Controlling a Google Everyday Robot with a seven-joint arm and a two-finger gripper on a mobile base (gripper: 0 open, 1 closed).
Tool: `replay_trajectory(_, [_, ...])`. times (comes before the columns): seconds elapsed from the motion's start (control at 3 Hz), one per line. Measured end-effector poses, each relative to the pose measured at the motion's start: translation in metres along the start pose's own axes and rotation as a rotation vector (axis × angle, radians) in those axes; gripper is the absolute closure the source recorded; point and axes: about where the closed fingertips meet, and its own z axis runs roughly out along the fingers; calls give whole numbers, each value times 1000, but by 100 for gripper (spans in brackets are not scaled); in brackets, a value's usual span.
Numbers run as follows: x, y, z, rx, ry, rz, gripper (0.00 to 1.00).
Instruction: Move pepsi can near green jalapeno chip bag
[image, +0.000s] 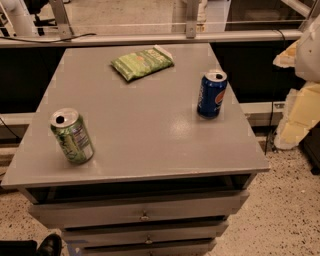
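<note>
Table (150, 145): blue pepsi can (212, 95); jaws far-right.

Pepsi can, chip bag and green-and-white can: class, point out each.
pepsi can (212, 95), camera view, blue side wall.
green jalapeno chip bag (142, 63), camera view, bag's middle.
green-and-white can (74, 137), camera view, label.
gripper: not in view.

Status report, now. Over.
Gripper at right edge, off the table. Pepsi can upright, right side, apart from green jalapeno chip bag at far centre. Nothing between them; green-and-white can left front.
</note>
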Motion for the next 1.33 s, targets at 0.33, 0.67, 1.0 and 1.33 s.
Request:
replay_trajectory(0.33, [0,0,0,0,0,0,0])
replay_trajectory(0.67, [2,-11,2,11,-45,51,0])
replay_trajectory(1.0, [4,-32,14,37,-112,140,0])
replay_trajectory(1.33, [-3,-55,41,57,-199,212,0])
